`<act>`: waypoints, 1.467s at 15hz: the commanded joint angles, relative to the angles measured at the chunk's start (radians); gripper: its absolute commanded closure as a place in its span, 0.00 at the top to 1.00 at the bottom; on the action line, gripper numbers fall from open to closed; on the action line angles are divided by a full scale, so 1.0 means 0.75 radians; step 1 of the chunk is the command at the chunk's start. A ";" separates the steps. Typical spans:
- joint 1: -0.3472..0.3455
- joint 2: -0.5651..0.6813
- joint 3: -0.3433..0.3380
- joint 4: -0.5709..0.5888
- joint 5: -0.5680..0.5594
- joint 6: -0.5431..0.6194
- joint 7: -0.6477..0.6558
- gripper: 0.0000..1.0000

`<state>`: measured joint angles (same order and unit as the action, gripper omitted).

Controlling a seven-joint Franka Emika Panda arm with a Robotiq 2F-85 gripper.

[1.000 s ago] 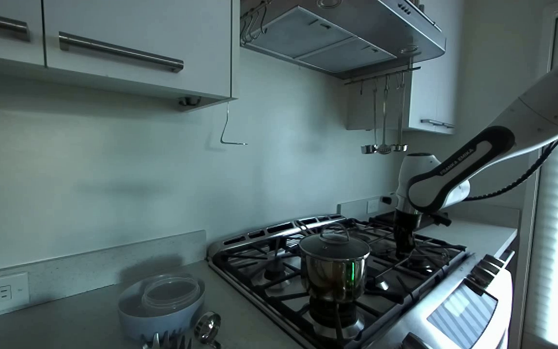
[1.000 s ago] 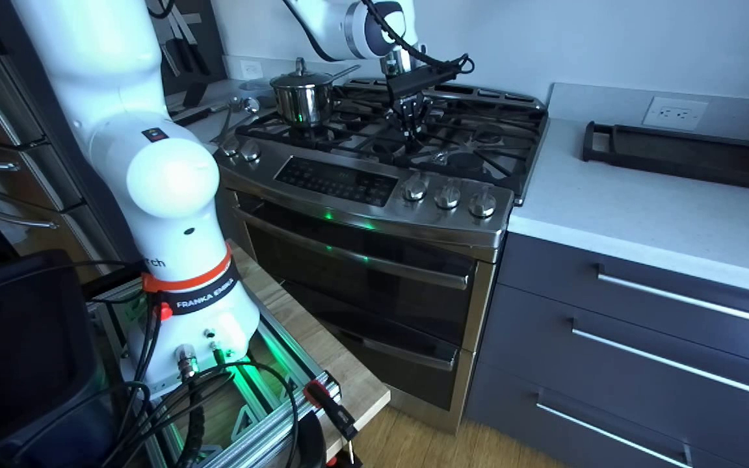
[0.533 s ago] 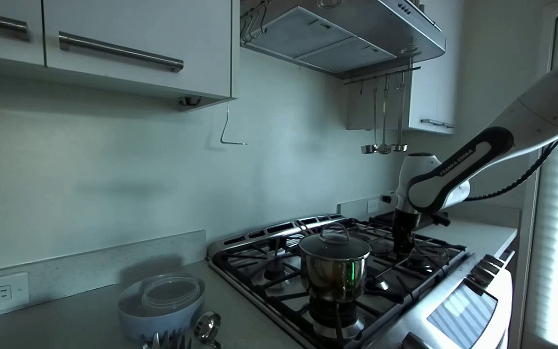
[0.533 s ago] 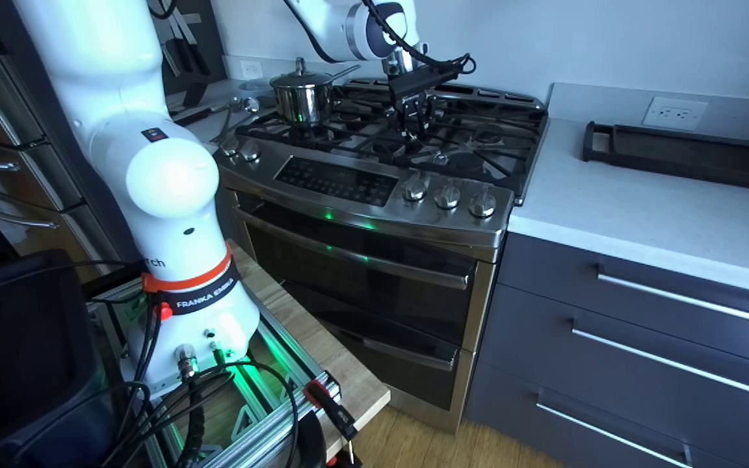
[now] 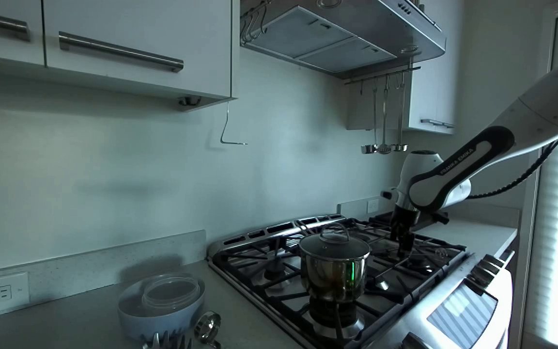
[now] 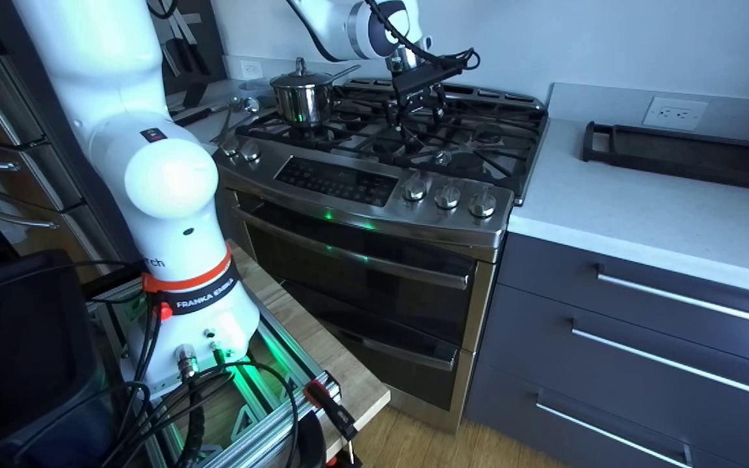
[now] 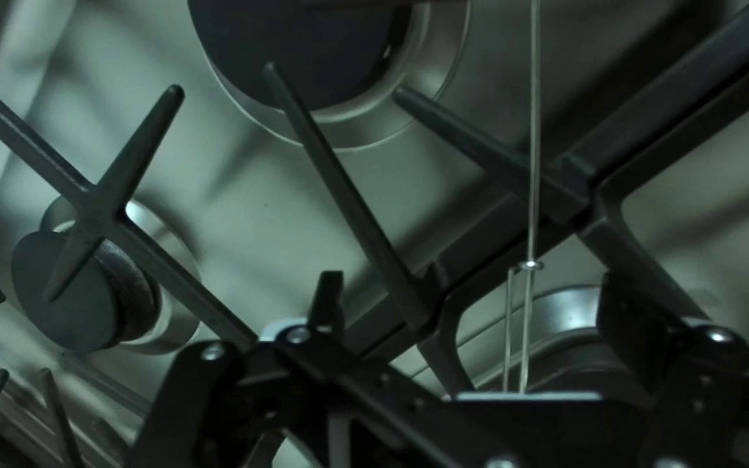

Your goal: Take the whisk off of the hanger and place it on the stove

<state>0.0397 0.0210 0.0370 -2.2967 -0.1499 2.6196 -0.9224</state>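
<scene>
One whisk (image 7: pixel 534 130), seemingly on one stove (image 6: pixel 348 213)

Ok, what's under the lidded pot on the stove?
Beneath the pot, an exterior view shows black grate bars and a burner. The burner's top can't be seen; the pot covers it.

Wrist view: your whisk (image 7: pixel 534 130) silvery-grey right of centre, grates (image 7: pixel 350 198) black. In both exterior views: silver stove (image 6: pixel 407 224), mostly white arm (image 6: pixel 160 169). In an exterior view: grey-striped panel (image 5: pixel 464 315) lower right.
</scene>
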 commanded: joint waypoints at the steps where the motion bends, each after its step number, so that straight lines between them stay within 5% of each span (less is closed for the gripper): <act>1: -0.011 -0.035 -0.004 -0.017 0.004 0.006 0.002 1.00; 6: -0.013 -0.075 -0.009 -0.010 0.083 -0.004 -0.021 1.00; 12: 0.028 -0.257 -0.028 0.008 0.436 -0.198 -0.189 1.00; 22: 0.011 -0.539 -0.014 0.215 0.124 -0.988 0.147 1.00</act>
<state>0.0459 -0.3506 0.0267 -2.1742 0.0045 1.9992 -0.8987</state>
